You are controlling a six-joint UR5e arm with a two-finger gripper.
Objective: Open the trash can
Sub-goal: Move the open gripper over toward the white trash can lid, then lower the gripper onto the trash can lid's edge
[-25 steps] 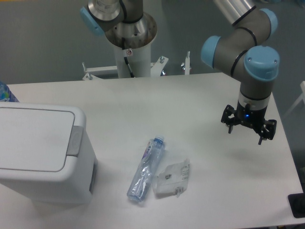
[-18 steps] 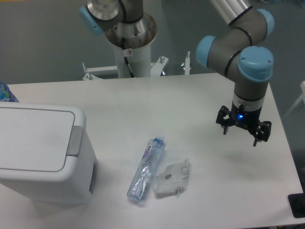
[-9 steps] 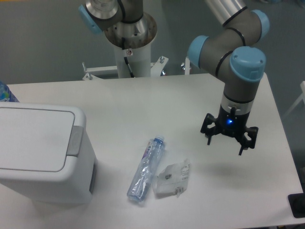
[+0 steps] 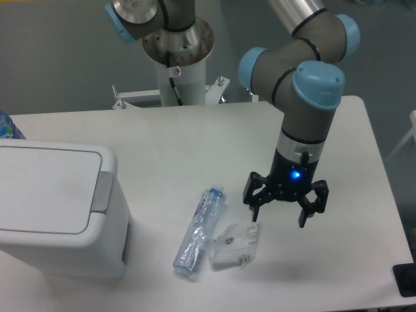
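The trash can (image 4: 52, 208) is a large white boxy bin at the left of the table. Its flat lid is down and the grey push tab (image 4: 101, 193) sits at the lid's right rim. My gripper (image 4: 278, 214) hangs open and empty above the table, right of centre. It is far to the right of the trash can and just above and right of the small clear packet.
A crushed clear plastic bottle (image 4: 199, 231) lies between the bin and the gripper. A small clear plastic packet (image 4: 235, 244) lies right beside it. The arm's base column (image 4: 179, 58) stands at the back. A blue-capped bottle (image 4: 8, 128) peeks in at the left edge.
The gripper has moved left and toward the front, from near the right edge of the table to above the clear packet. It stays open. The trash can lid stays down.
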